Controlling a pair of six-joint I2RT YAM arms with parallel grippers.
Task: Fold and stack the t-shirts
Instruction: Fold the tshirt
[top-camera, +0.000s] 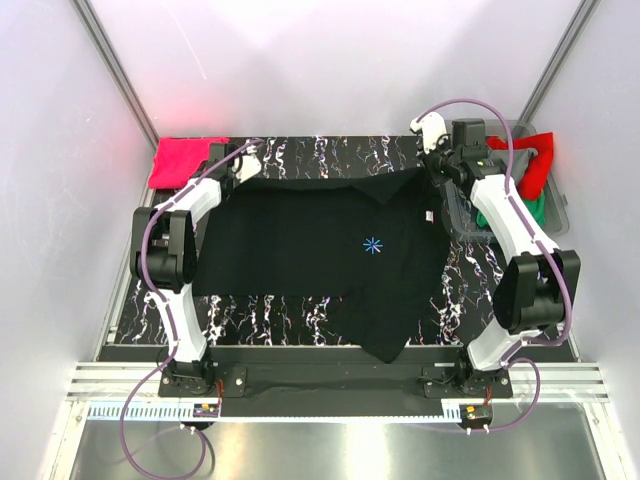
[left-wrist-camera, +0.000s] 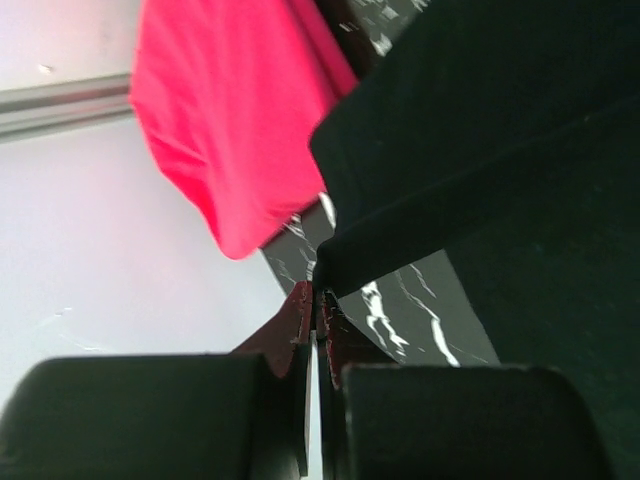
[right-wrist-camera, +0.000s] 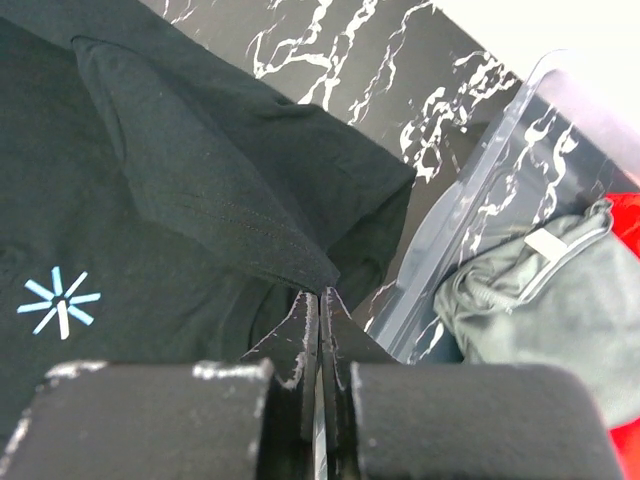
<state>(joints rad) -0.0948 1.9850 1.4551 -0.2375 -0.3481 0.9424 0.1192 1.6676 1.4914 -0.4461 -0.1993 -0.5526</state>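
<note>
Slippage is your main risk: both grips are thin pinches at cloth edges. Your left gripper (left-wrist-camera: 318, 300) is clamped on a far-left corner of the black t-shirt (top-camera: 300, 240), your right gripper (right-wrist-camera: 320, 297) on a peaked fold near its far-right edge, beside the clear plastic bin (right-wrist-camera: 480, 190). Uneven lifting would skew the limp, matte jersey, which sprawls across the glossy marbled table (top-camera: 270, 315). The pink-red tee (top-camera: 185, 160) lies crumpled at the far-left corner; a soft grey tee (right-wrist-camera: 540, 300) sits bunched in the bin.
</note>
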